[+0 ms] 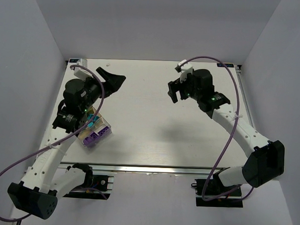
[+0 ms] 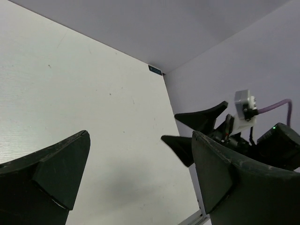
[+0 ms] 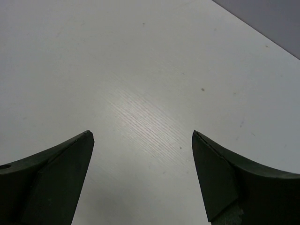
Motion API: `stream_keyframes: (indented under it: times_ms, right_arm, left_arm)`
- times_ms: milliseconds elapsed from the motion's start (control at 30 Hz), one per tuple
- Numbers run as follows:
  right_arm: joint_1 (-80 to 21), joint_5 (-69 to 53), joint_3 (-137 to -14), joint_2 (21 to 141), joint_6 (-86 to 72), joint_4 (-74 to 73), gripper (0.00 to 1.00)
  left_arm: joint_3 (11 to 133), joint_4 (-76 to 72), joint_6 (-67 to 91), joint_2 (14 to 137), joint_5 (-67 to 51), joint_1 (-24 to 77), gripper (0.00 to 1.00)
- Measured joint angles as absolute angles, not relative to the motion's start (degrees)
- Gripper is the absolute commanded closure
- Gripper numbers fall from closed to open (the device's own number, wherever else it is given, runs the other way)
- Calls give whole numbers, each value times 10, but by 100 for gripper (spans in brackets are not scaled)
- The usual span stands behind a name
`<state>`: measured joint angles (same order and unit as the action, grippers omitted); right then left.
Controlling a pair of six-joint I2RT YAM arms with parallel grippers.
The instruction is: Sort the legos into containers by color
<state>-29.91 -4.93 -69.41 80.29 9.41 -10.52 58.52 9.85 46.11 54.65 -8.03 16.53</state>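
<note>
— Container (image 1: pixel 107 128) location from overhead?
— At eight o'clock on the table (image 1: pixel 149 122), partly hidden under the left arm (image 1: pixel 43 162). Lies turned at an angle to the table's edges. Holds purple bricks (image 1: pixel 92 138) at its near end and cyan bricks (image 1: pixel 92 123) further in. Cannot tell any other colour for certain.
— And the left gripper (image 1: pixel 112 80)?
— At ten o'clock, beyond the container and apart from it. Fingers spread wide, nothing between them.
— Right gripper (image 1: pixel 176 93)?
— At one o'clock, well apart from the container, pointing toward nine o'clock. Hard to judge its gap from up there.
— Left wrist view, then?
— Shows the left gripper (image 2: pixel 140 140) with both dark fingers wide apart above the white table (image 2: pixel 70 93), holding nothing. Catches the right gripper (image 2: pixel 176 129) at three o'clock against the grey wall (image 2: pixel 243 61), its fingers parted too.
— Right wrist view?
— Confirms it: right gripper (image 3: pixel 141 140) gaping, both fingers far apart, nothing held, white table (image 3: pixel 140 70) beneath.
</note>
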Motion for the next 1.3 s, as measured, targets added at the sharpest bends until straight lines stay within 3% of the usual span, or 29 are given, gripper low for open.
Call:
stream_keyframes:
  times_ms: [267, 1300]
  right_arm:
    - [-270, 31, -694, 796, 75, -122, 11]
    - [-262, 55, -694, 796, 53, -123, 11]
  left_arm:
    - [565, 91, 455, 547, -95, 165, 2]
    - [529, 135, 446, 480, -84, 165, 2]
